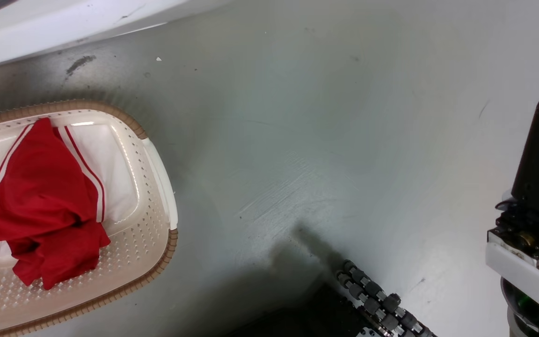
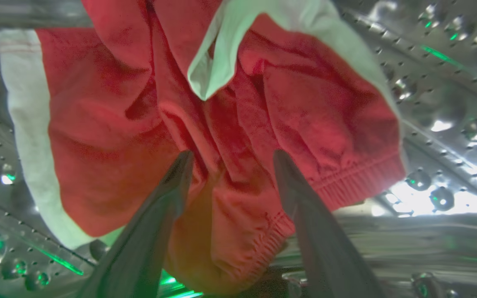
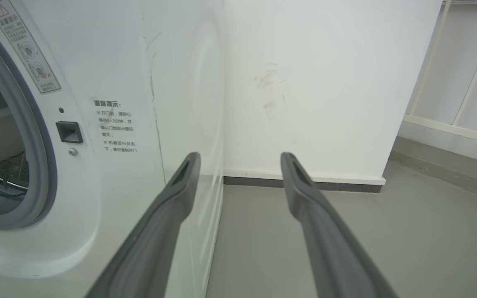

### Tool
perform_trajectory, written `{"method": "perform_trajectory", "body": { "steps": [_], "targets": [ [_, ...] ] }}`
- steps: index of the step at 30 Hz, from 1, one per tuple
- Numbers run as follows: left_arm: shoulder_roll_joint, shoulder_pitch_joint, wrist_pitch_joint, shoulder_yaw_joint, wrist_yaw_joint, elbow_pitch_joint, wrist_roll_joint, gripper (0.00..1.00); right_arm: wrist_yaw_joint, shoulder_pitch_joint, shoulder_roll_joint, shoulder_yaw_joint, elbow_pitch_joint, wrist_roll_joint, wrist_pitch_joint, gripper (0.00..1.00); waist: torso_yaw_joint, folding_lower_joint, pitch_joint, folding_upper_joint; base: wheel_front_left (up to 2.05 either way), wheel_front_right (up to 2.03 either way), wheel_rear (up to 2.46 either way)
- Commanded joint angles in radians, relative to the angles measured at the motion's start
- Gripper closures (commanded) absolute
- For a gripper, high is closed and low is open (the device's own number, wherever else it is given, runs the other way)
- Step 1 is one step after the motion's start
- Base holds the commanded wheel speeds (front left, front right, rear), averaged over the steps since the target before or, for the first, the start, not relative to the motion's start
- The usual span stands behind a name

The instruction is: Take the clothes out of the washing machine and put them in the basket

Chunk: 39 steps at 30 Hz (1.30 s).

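We have our left fingers (image 2: 160, 207) inside the washing machine's (image 3: 110, 62) steel drum (image 2: 449, 103), spread apart and grasping nothing yet. The red garment (image 2: 139, 124) lies dead ahead of them on the drum wall. Its gathered hem is nearest us, and a bunched fold sits right in the gap between the two tips; whether they touch the cloth we cannot tell. The garment seems to run lengthwise away from the fingers, with a white panel down its left edge in the wrist view, so a short push forward and a pinch should take that fold.

Our right fingers (image 3: 172, 198) are also open and empty, outside the machine and pointing past its front corner at the wall – so the left arm is plainly the nearer.

One red piece (image 1: 40, 187) already lies in the basket (image 1: 172, 243), running from its far wall towards the near rim.
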Motion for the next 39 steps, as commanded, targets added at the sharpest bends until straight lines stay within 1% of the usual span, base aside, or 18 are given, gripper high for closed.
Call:
{"method": "perform_trajectory", "body": {
  "steps": [1,4,9,21,22,23,31,36,39],
  "targets": [
    [0.007,-0.025,0.034,-0.012,0.000,-0.004,-0.011,0.00,0.000,-0.019,0.001,0.004,-0.009,0.006,-0.002,0.00,-0.006,-0.0002,0.012,0.0000,0.00,0.00,0.00],
    [0.015,-0.033,0.095,-0.032,0.000,0.005,-0.016,0.00,0.000,-0.017,0.001,0.000,-0.017,0.007,-0.002,0.00,-0.007,-0.0002,0.020,0.0000,0.00,0.00,0.00],
    [0.020,-0.032,0.139,-0.055,0.000,0.009,-0.023,0.00,0.000,-0.010,0.001,-0.012,-0.032,0.015,-0.002,0.00,-0.004,-0.0002,0.034,0.0000,0.00,0.00,0.00],
    [0.030,-0.018,0.080,-0.104,0.000,0.030,-0.018,0.00,0.000,0.006,0.001,-0.030,-0.043,0.022,-0.002,0.00,0.001,-0.0002,0.056,0.0000,0.00,0.00,0.00],
    [0.029,-0.019,0.081,-0.107,0.000,0.038,-0.021,0.60,0.000,0.006,0.001,-0.030,-0.041,0.022,-0.002,0.00,0.000,-0.0002,0.055,0.0000,0.00,0.00,0.00],
    [0.032,-0.026,0.067,-0.113,0.000,0.034,-0.014,1.00,0.000,0.006,0.001,-0.030,-0.039,0.022,-0.002,0.00,0.000,-0.0002,0.055,0.0000,0.00,0.00,0.00],
    [0.053,-0.057,0.016,-0.151,0.000,0.040,-0.023,1.00,0.000,-0.015,0.001,-0.017,-0.029,0.020,-0.002,0.00,-0.006,-0.0002,0.041,0.0000,0.00,0.00,0.00],
    [0.075,-0.064,-0.021,-0.180,0.000,0.035,-0.049,1.00,0.000,-0.030,0.001,0.002,-0.017,0.022,-0.002,0.00,-0.018,-0.0002,0.022,0.0000,0.00,0.00,0.00],
    [0.083,-0.040,-0.050,-0.200,0.000,0.031,-0.073,1.00,0.000,-0.033,0.001,0.008,-0.011,0.021,-0.002,0.00,-0.022,-0.0002,0.001,0.0000,0.00,0.00,0.00]
  ]
}}
